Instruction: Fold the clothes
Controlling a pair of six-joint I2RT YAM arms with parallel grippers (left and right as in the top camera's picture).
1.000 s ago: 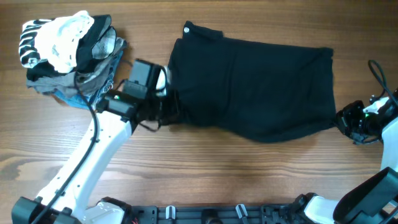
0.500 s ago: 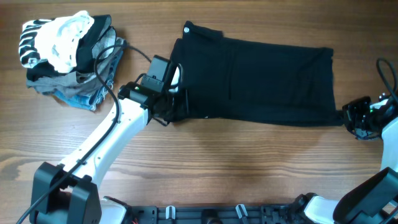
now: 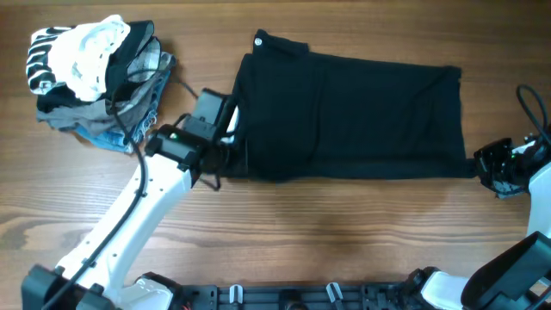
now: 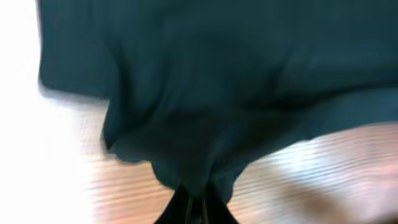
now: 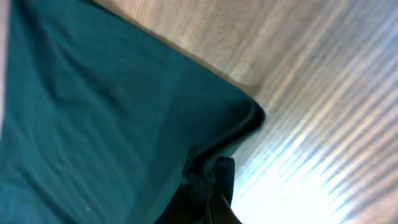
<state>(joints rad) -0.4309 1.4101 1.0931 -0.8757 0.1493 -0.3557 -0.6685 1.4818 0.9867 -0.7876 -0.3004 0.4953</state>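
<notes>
The soft black clothes (image 3: 344, 112) lie as a flat, matte rectangle right of centre on the wooden surface (image 3: 327, 232), left jaws pinching their near-left edge and right jaws their near-right corner, bare wood open nearside, a crumpled pile (image 3: 90, 77) far left

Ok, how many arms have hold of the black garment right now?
2. The left arm has its jaws shut on the front-left corner of the black garment, near the clothes pile; the right arm pinches the front-right corner.
</notes>
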